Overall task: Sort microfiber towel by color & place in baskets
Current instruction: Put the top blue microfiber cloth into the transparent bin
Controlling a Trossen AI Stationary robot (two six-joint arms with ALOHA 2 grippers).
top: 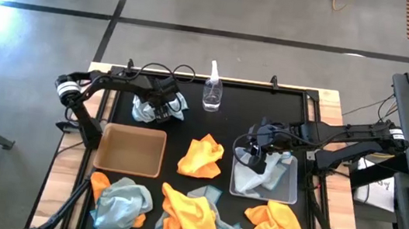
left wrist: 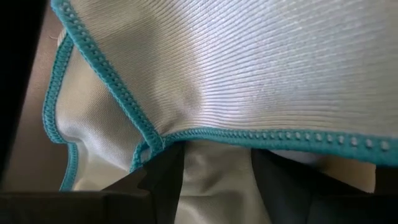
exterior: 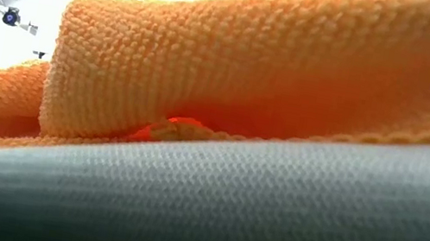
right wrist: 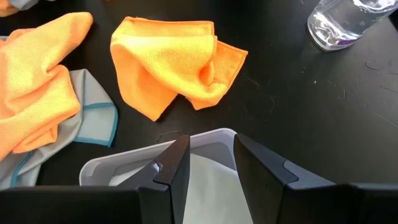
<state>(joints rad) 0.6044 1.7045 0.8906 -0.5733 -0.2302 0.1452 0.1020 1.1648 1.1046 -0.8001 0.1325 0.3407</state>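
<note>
Pale towel point(top: 146, 109) lies crumpled under the closing left gripper point(top: 160, 103) near the desk's far edge, just beyond the brown basket point(top: 131, 149). Right gripper point(top: 260, 154), fingers apart, sits over the clear basket point(top: 287, 189), probably releasing another pale towel point(top: 253, 179) there.

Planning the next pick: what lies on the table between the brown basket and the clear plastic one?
One crumpled orange towel lies between the brown basket and the clear basket, seen in the high view.
</note>
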